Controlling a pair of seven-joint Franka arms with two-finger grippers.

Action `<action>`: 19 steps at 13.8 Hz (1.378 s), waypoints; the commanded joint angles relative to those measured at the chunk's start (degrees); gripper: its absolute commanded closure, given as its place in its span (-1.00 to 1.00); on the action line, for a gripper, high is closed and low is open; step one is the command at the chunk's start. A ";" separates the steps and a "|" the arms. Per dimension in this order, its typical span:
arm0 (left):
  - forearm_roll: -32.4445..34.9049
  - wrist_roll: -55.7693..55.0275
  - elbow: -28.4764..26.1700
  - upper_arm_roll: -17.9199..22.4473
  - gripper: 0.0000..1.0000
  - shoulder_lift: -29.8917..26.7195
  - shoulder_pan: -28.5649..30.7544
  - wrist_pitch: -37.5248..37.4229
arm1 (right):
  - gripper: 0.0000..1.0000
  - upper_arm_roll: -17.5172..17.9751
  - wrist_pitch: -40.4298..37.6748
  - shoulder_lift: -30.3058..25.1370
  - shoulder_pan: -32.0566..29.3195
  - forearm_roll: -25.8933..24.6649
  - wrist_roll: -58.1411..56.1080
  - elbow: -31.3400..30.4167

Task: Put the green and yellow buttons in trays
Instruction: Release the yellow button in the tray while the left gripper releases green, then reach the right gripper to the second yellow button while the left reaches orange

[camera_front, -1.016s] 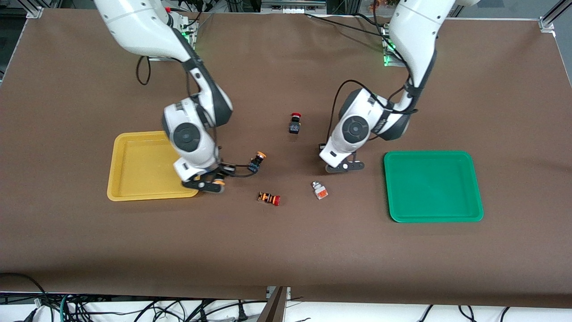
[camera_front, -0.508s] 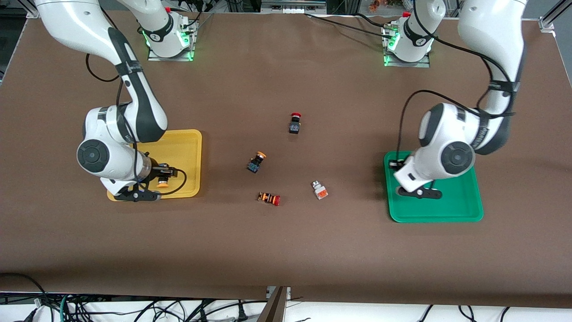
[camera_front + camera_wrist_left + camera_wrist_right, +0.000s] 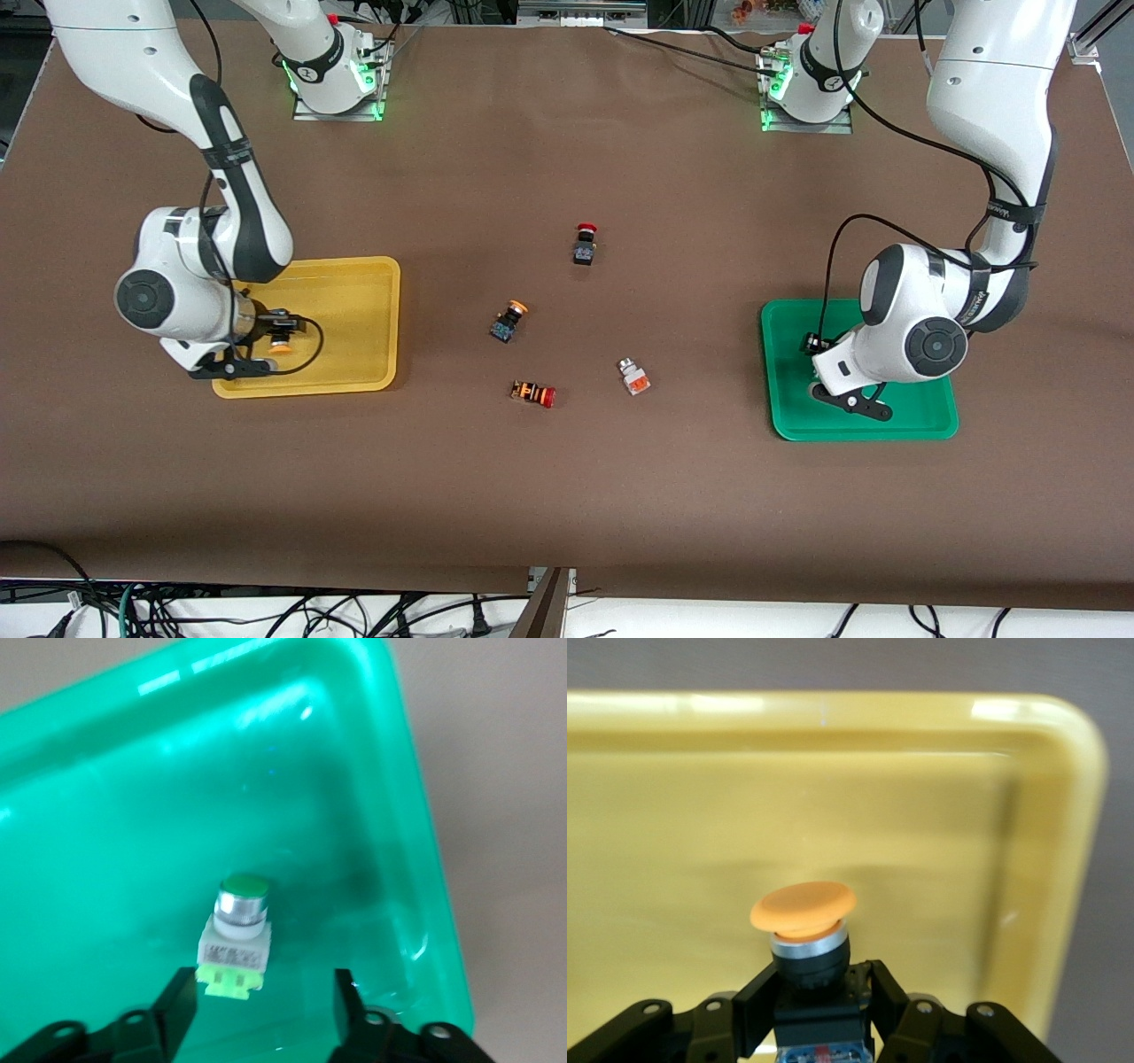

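Observation:
My right gripper [image 3: 266, 347] hangs over the yellow tray [image 3: 354, 292], near its corner closest to the front camera. It is shut on a black button with a yellow-orange cap [image 3: 803, 906], cap pointing out over the tray floor [image 3: 833, 797]. My left gripper [image 3: 843, 396] is low over the green tray [image 3: 788, 418] and stands open. A silver-white button with a light-green block [image 3: 236, 937] lies on the tray floor [image 3: 133, 815] between the spread fingers [image 3: 180, 992], not gripped. Another yellow-capped black button [image 3: 508, 321] and a silver-white one with an orange block [image 3: 633, 377] lie mid-table.
A black switch with a red cap [image 3: 584, 244] stands mid-table nearer the bases. An orange-striped switch with a red cap [image 3: 533, 393] lies nearer the front camera than the loose yellow-capped button. Cables loop from both wrists.
Both arms swung out from mid-table to their trays. The left gripper opened and the green-block button now rests in the green tray. The right gripper keeps its yellow-capped button.

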 commanded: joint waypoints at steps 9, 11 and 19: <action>-13.33 -53.86 26.86 -0.89 -1.00 13.72 -13.95 -1.53 | -0.67 3.54 -4.44 -6.52 -4.51 2.32 0.38 -0.60; -12.54 -59.00 26.34 -0.37 -1.00 16.00 -17.04 5.42 | -0.67 8.80 -7.26 -7.14 -4.07 1.98 10.30 2.65; -12.45 -58.57 25.37 0.25 -0.95 20.14 -22.06 7.91 | -0.66 11.03 2.12 -2.23 13.67 1.71 42.41 5.04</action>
